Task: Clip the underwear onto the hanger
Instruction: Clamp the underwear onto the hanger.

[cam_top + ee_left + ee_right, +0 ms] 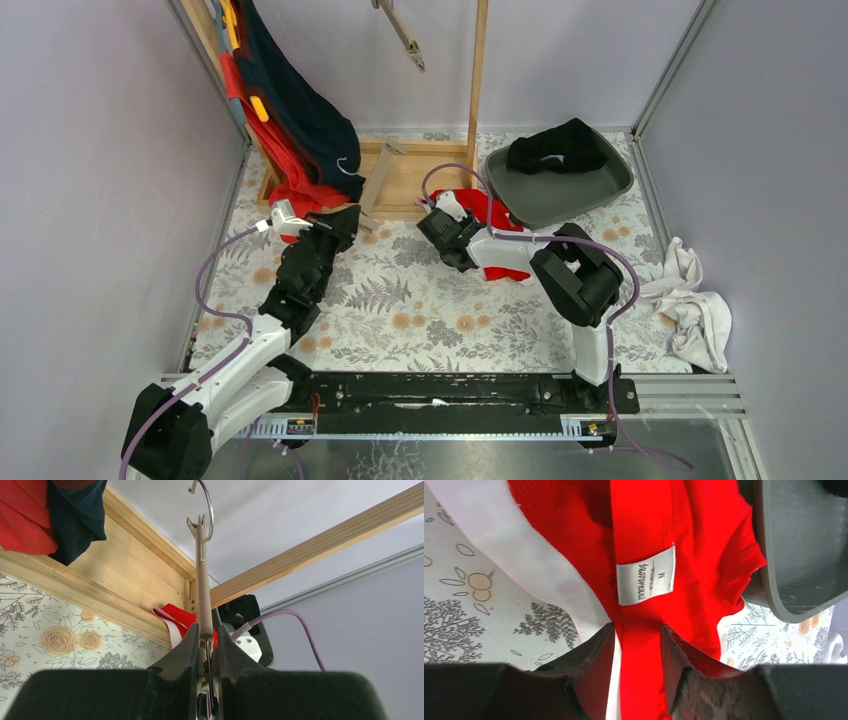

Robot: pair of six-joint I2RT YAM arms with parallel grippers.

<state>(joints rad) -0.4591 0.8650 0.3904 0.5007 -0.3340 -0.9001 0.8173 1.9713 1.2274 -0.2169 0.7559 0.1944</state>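
The hanger point(202, 580) is a slim wooden bar with a metal hook point(209, 510) at its far end. My left gripper point(207, 639) is shut on its near end, and the bar points away from the fingers. In the top view that gripper point(345, 225) holds the hanger point(374, 190) by the wooden rack base. The red underwear point(659, 540) with a white waistband and a size label lies on the table against the tray. My right gripper point(636, 645) is open just over it, a strip of red cloth lying between the jaws. From above, that gripper point(437, 222) sits at the underwear's point(492, 210) left edge.
A grey tray point(600, 185) at the back right holds a black garment point(555, 148). White cloths point(695, 305) are heaped at the right. A wooden rack point(478, 80) stands at the back, with red and navy clothes point(295, 115) hanging at its left.
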